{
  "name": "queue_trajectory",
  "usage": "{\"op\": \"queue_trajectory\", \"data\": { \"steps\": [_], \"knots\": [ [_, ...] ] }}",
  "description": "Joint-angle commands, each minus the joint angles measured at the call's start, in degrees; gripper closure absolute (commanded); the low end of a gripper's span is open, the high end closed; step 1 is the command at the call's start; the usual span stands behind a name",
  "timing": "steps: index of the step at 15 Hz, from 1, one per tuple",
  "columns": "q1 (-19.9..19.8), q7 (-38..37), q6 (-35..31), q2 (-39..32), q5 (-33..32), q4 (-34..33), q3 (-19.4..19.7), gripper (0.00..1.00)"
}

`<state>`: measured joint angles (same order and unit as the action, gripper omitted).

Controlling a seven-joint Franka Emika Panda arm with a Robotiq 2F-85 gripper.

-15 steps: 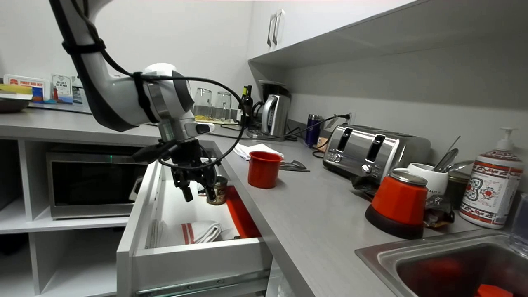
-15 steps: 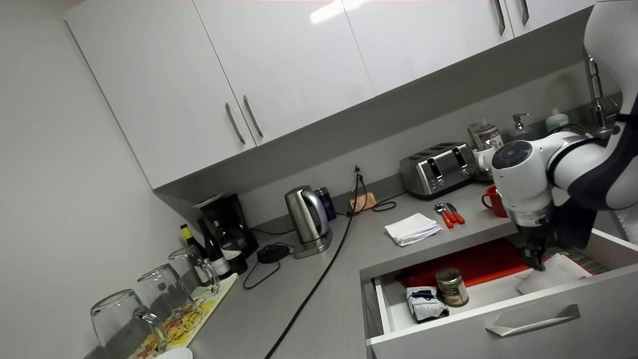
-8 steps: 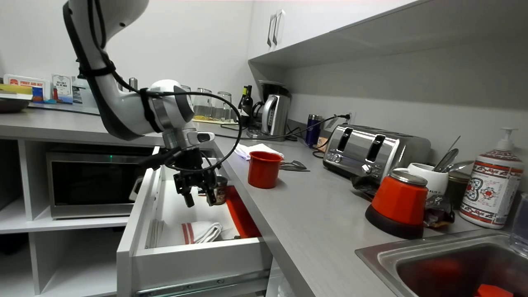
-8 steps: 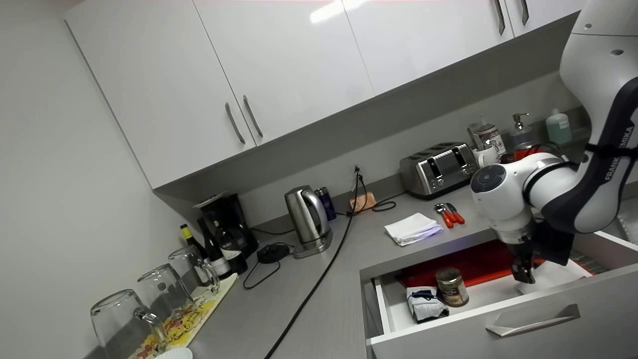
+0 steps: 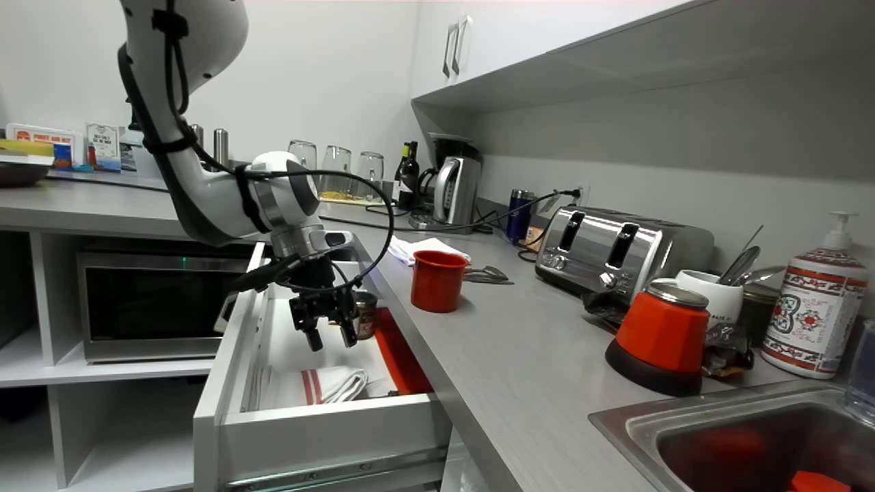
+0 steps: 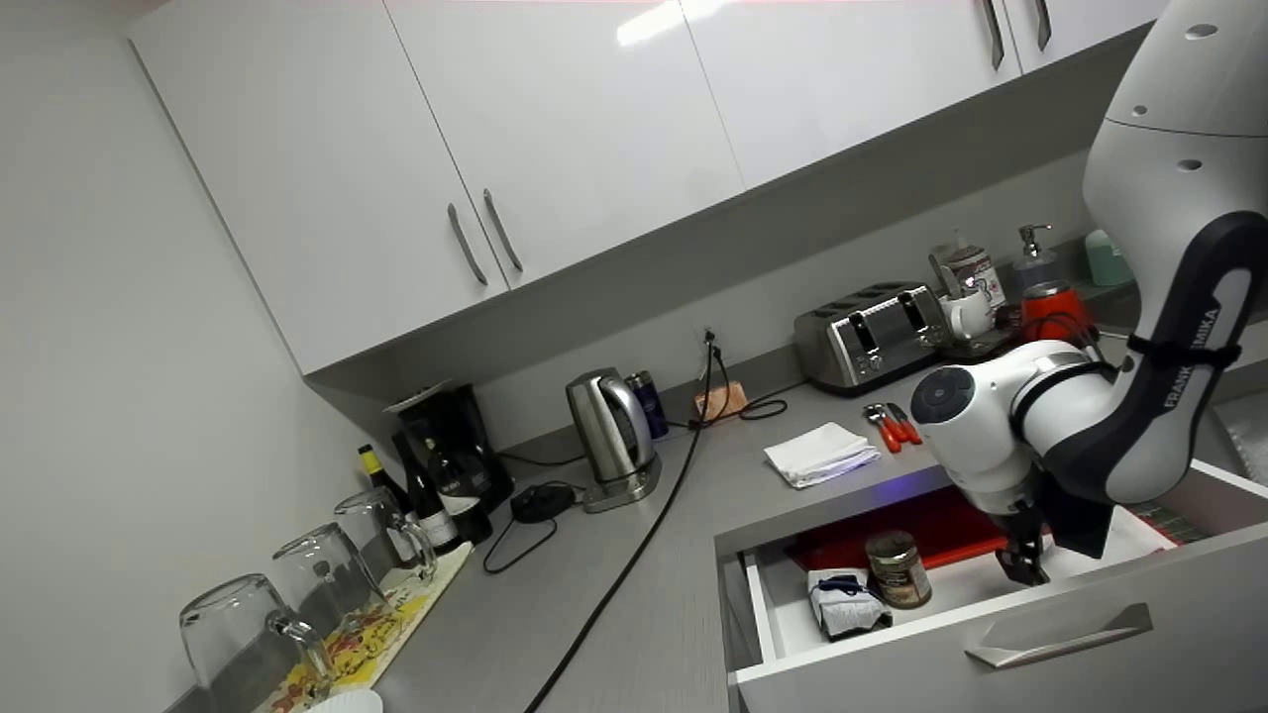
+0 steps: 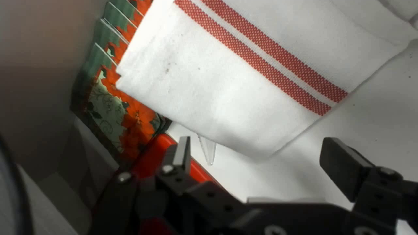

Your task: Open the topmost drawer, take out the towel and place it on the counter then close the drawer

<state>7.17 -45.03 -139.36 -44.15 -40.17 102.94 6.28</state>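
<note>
I see the towel folded in the drawer, pulled out likely for access, and at the towel's twelve o'clock in an exterior view the gripper, its empty fingers spread, presumably to straddle it.

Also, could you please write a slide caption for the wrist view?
Open gripper near the folded, red-striped towel that lies in the white drawer.

This is a kitchen. Well apart from the pincer are a toaster, a kettle and a sink.
</note>
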Motion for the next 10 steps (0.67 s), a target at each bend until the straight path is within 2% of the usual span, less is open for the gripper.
{"op": "queue_trajectory", "data": {
  "steps": [1,10],
  "knots": [
    [1.98,1.57,2.09,-3.04,2.79,-3.83,1.83,0.00],
    [1.84,2.81,4.50,-6.01,7.45,-7.20,3.02,0.00]
  ]
}}
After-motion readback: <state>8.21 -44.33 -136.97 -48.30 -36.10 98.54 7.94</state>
